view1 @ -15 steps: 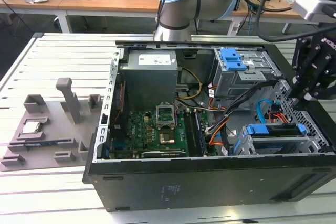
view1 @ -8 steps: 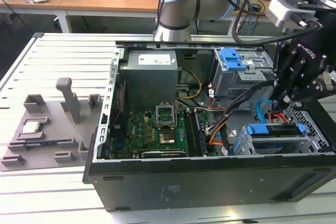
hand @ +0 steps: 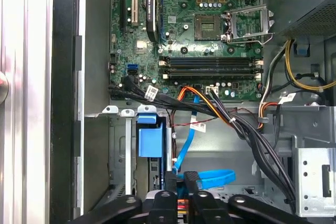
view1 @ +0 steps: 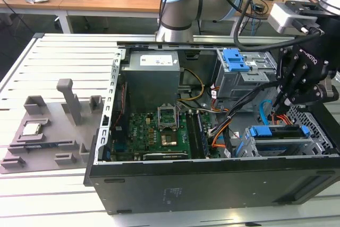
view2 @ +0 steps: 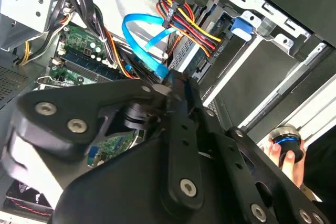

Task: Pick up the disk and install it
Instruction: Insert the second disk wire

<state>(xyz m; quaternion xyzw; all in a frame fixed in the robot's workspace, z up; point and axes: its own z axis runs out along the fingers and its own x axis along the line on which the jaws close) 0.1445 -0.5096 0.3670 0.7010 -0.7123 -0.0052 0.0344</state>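
At the right of the exterior view, the black gripper (view1: 280, 111) hangs inside the open computer case (view1: 212, 179), its fingers (view1: 281, 99) pointing down just above the disk (view1: 278, 132). The disk sits in the drive bay at the lower right of the case, its bright blue carrier bracket showing along the top edge, with the blue cable (view1: 261, 114) and orange wires just beside it. In the first wrist view the fingers (hand: 192, 184) stand close together at the bottom centre of the frame, with red and orange wires seen between them; whether they pinch a cable there I cannot tell. The blue bracket tab (hand: 150, 139) lies just beside them, left of centre in that view, and the blue cable (hand: 212, 178) loops past the fingertips. The green motherboard (view1: 159, 131) fills the middle of the case, and a second blue-tabbed bay (view1: 236, 59) sits at the upper right. The case lies on a slatted white tabletop (view1: 53, 62), with a grey fixture (view1: 48, 126) at the left of the exterior view. A person's hand (view2: 283, 153) holds a round knob at the lower right of the second wrist view.
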